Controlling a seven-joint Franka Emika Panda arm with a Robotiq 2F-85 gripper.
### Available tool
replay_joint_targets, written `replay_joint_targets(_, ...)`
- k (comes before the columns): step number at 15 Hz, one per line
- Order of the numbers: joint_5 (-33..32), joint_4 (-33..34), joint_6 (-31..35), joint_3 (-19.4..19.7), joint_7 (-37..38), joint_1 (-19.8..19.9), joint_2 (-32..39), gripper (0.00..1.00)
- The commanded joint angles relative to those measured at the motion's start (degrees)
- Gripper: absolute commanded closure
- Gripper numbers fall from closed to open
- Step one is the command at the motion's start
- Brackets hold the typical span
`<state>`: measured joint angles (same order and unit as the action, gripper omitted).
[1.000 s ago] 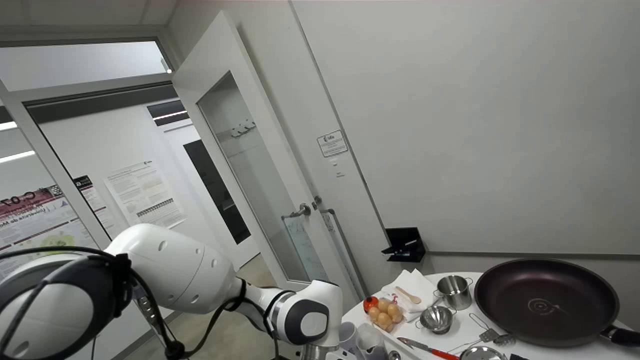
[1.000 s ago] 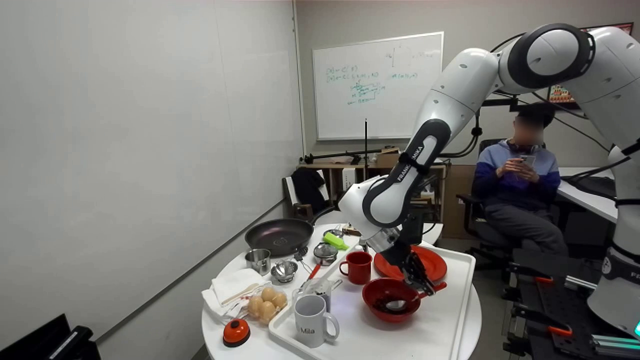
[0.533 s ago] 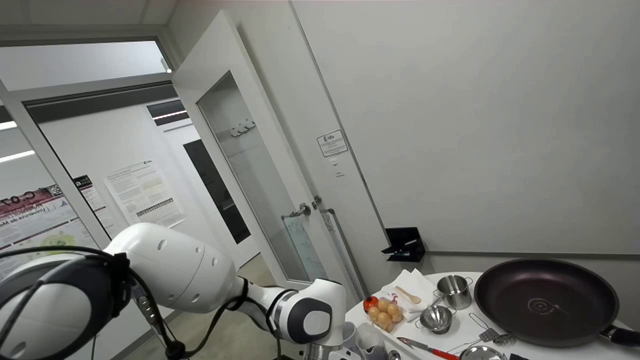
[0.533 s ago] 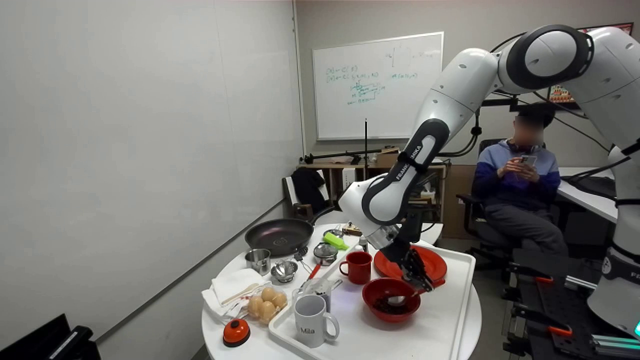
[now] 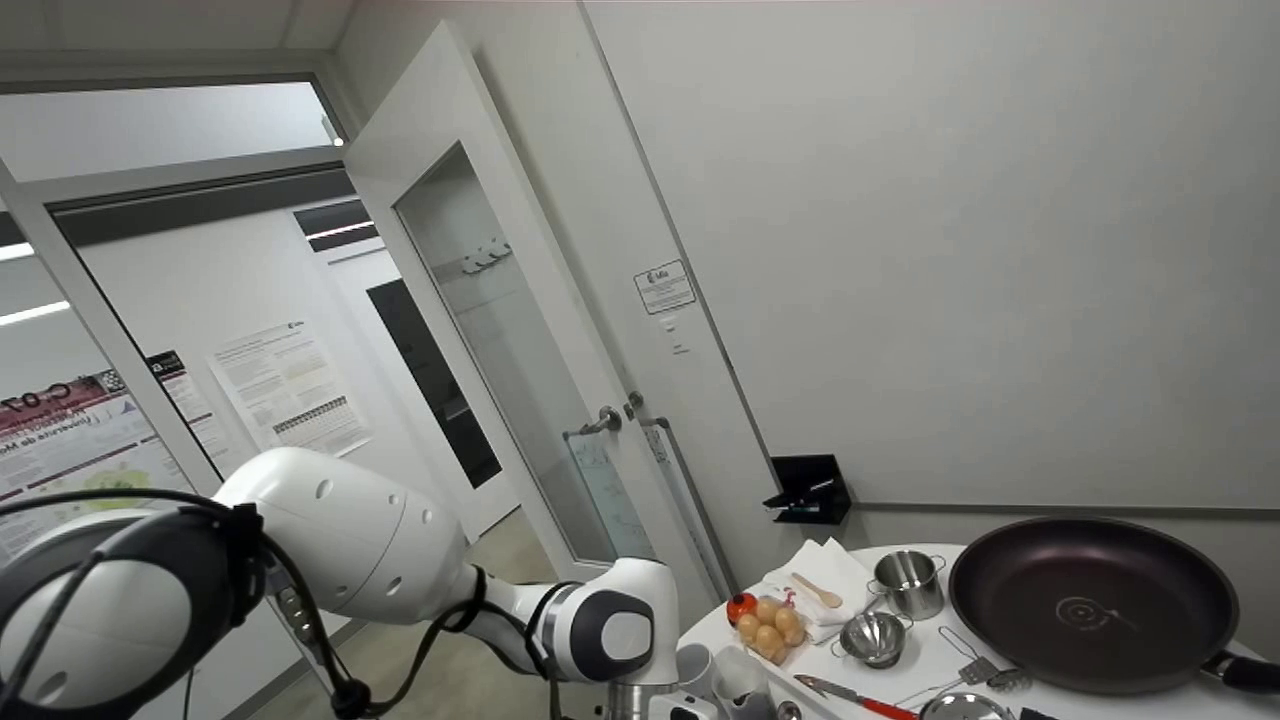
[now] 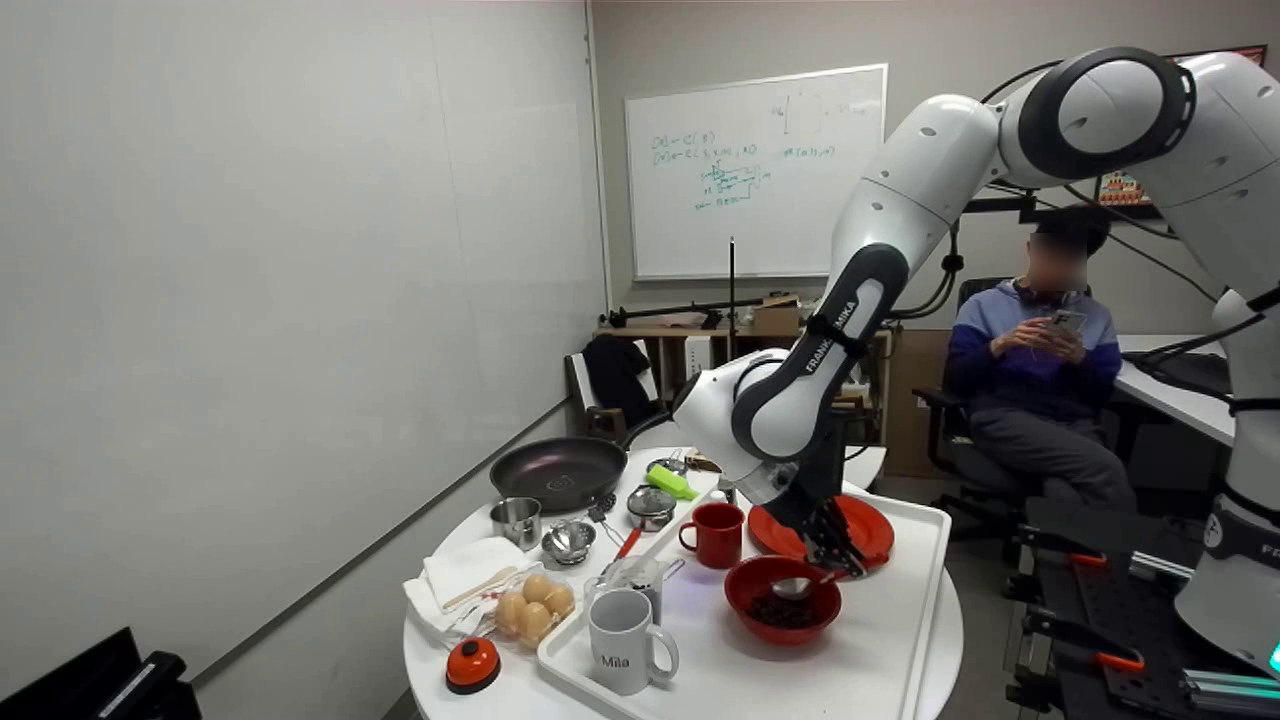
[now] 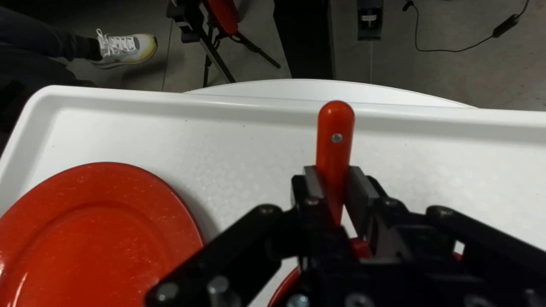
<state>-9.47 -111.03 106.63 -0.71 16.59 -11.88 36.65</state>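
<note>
My gripper [image 7: 335, 184] is shut on the red handle of a metal spoon [image 7: 335, 149], whose rounded handle end points out beyond the fingertips in the wrist view. In an exterior view the spoon's metal head [image 6: 795, 588] lies inside a red bowl [image 6: 785, 632], above dark small contents [image 6: 785, 611]. Whether the head touches them I cannot tell. The gripper [image 6: 848, 562] is beside the bowl's rim, near a red plate [image 6: 875, 520]. Behind the fingers, part of the bowl [image 7: 281, 285] shows in the wrist view; the rest is hidden. An exterior view cuts the gripper off.
A white tray [image 6: 870, 660] carries bowl, plate, a red mug [image 6: 717, 535], a grey mug [image 6: 620, 655] and a clear jug [image 6: 640, 575]. Beyond its edge are eggs [image 6: 535, 607], an orange bell [image 6: 473, 665], steel pots [image 6: 517, 522] and a frying pan [image 6: 560, 474]. A person [image 6: 1040, 350] sits behind.
The spoon's head has risen a little and shifted toward the bowl's far side, uncovering more of the dark contents. My gripper and wrist have shifted slightly, still holding the handle.
</note>
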Motion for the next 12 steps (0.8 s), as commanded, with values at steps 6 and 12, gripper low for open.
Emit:
replay_joint_targets(6,-3.08,-0.12,-1.23,-0.01,1.61,-1.7,1.14,0.95)
replay_joint_targets(12,-2.38,-1.28,-0.45,-2.01,-0.21,-2.16,-0.06,0.95)
